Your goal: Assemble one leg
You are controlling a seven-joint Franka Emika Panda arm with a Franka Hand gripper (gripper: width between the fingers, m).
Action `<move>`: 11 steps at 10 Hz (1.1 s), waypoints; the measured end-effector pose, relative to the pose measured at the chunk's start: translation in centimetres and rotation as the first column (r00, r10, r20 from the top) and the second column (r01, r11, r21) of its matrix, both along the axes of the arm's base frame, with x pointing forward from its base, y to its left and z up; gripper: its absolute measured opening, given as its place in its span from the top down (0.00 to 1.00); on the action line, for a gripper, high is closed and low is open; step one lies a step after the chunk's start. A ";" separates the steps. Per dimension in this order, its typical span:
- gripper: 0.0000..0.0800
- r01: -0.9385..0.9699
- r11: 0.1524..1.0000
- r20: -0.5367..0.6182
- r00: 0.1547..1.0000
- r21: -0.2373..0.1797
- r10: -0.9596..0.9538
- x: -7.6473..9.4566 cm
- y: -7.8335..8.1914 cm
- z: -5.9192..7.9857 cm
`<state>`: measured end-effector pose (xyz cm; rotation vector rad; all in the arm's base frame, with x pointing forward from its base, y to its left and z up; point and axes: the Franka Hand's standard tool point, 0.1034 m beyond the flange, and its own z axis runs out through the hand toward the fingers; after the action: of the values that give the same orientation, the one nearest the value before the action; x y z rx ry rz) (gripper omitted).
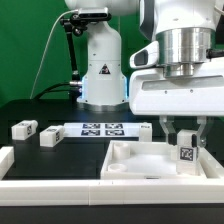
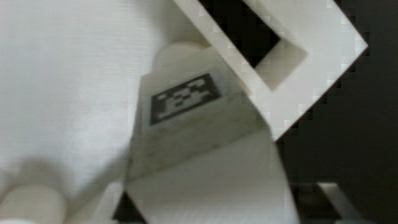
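Lying loose on the tabletop (image 1: 60, 160) are three spare blocks (image 1: 24, 128), while the gripper (image 1: 184, 140) pinches the leg (image 1: 186, 157) over the white tray piece (image 1: 130, 160); rigid, light, likely slick plastic, best gripped on flat sides.

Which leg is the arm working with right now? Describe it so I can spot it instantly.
Find the wide white square piece at the front of the table, on the exterior view's right. The leg stands at that piece's right-hand corner, between the gripper fingers, its black-and-white tag facing the camera. The other three legs lie loose, two far off toward the left and one just behind the white piece.
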<state>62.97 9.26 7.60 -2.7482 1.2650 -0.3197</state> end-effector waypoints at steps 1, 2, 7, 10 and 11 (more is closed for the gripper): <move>0.60 0.053 0.999 0.000 0.999 0.008 -0.053 0.0 -0.2 0.0; 0.60 0.054 0.998 0.001 0.999 0.008 -0.054 0.0 -0.2 0.0; 0.19 0.053 0.999 0.000 0.999 0.008 -0.053 0.0 -0.2 -0.1; 0.19 0.053 0.999 0.000 0.999 0.008 -0.053 0.0 -0.2 -0.1; 0.19 0.053 0.999 0.000 0.999 0.008 -0.053 0.0 -0.2 -0.1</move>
<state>62.96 9.04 7.53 -2.7121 1.3381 -0.3184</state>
